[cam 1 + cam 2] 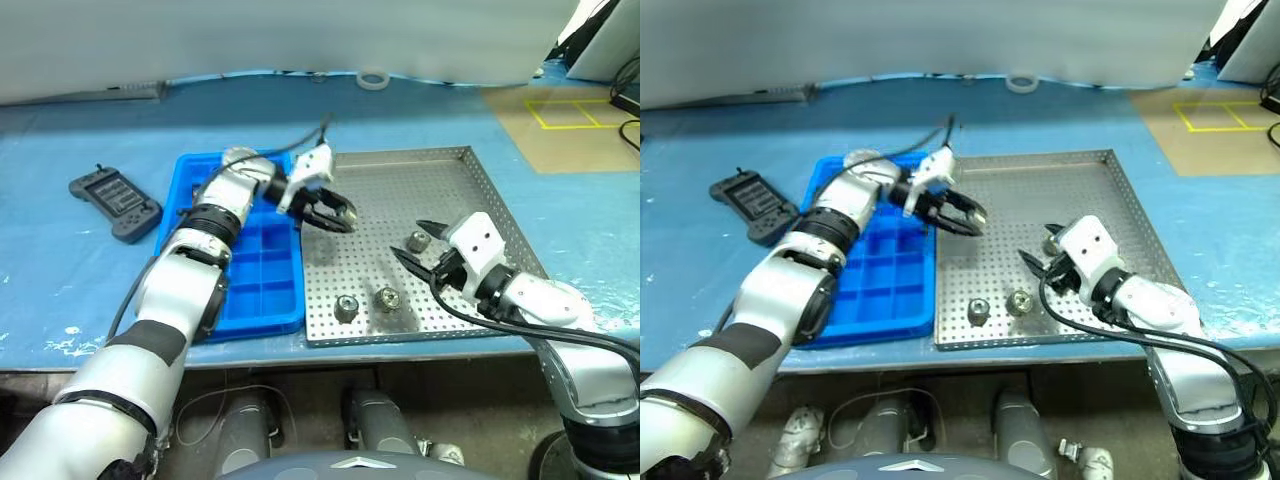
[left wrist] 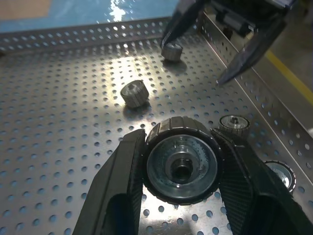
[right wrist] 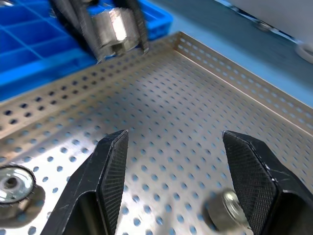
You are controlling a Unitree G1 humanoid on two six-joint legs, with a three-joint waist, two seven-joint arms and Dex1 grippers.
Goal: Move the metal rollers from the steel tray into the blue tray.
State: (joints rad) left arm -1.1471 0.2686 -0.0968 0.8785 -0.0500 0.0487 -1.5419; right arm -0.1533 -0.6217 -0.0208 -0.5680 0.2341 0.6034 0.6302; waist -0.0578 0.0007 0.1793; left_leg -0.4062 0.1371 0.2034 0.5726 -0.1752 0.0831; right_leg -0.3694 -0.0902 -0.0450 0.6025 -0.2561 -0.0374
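Four metal rollers [image 1: 386, 298] lie loose on the perforated floor of the steel tray [image 1: 480, 190], and a fifth one is off the floor, pinched between the two black fingers [image 2: 120, 196] of the left end effector [image 1: 328, 212]. In the left wrist view that held roller [image 2: 181, 166] faces the camera end-on, its central hole plain to see, with a finger pressed against each side of its ribbed rim. The left end effector hangs above the steel tray's left part, close to the edge that borders the blue tray [image 1: 262, 285], and the roller it carries is clear of both trays. Of the loose rollers, two sit side by side near the steel tray's front rim, one at [image 1: 347, 307] and the other just to its right; the other two lie farther back, just beside the right end effector [image 1: 412, 243]. The right end effector hovers low over the right half of the steel tray with its fingers spread apart and nothing between them; in the right wrist view the tray floor shows through the gap. The blue tray sits on the bench [image 1: 60, 280] touching the steel tray's left side, and some of its back compartments hold rollers. A black handheld remote [image 1: 114, 203] lies on the bench left of the blue tray, and a white tape roll [image 1: 373, 78] rests at the bench's far edge.
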